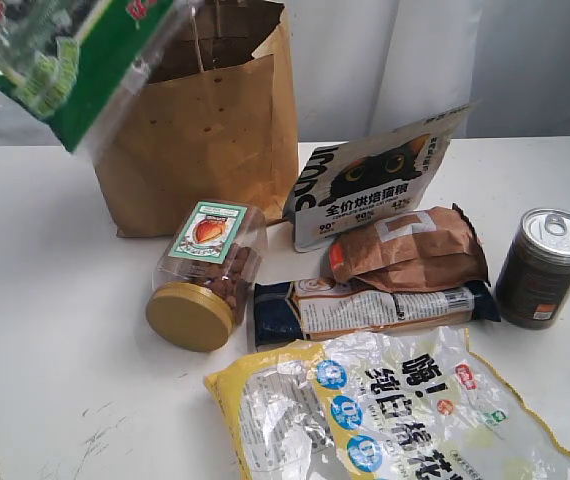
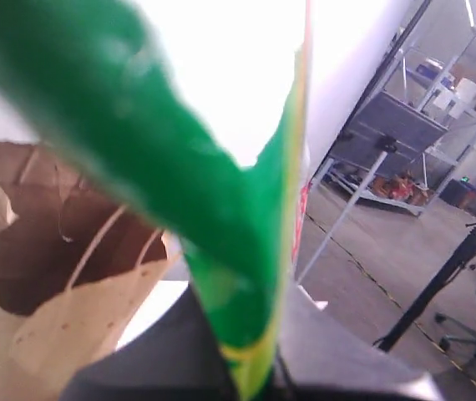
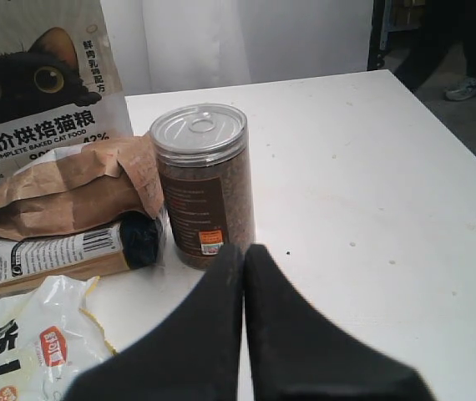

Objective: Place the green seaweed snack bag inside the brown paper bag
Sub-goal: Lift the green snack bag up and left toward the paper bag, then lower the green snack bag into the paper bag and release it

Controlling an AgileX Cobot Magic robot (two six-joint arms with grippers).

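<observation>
The green seaweed snack bag (image 1: pixel 60 55) hangs tilted in the air at the upper left, just left of the mouth of the brown paper bag (image 1: pixel 210 140). In the left wrist view the same green packet (image 2: pixel 221 209) rises from between the dark jaws of my left gripper (image 2: pixel 259 388), which is shut on its lower edge; the open top of the paper bag (image 2: pixel 54 251) lies beside and below it. My left gripper itself is out of the exterior view. My right gripper (image 3: pixel 244 251) is shut with nothing in it, hovering above the table near a clear-lidded can (image 3: pixel 202 184).
On the white table (image 1: pixel 45 330) lie a plastic nut jar (image 1: pixel 205 275) on its side, a cat-food pouch (image 1: pixel 375 175), a small brown foil pouch (image 1: pixel 410 250), a dark biscuit pack (image 1: pixel 365 310), a yellow-edged clear packet (image 1: pixel 395 415) and the can (image 1: pixel 545 265) at right.
</observation>
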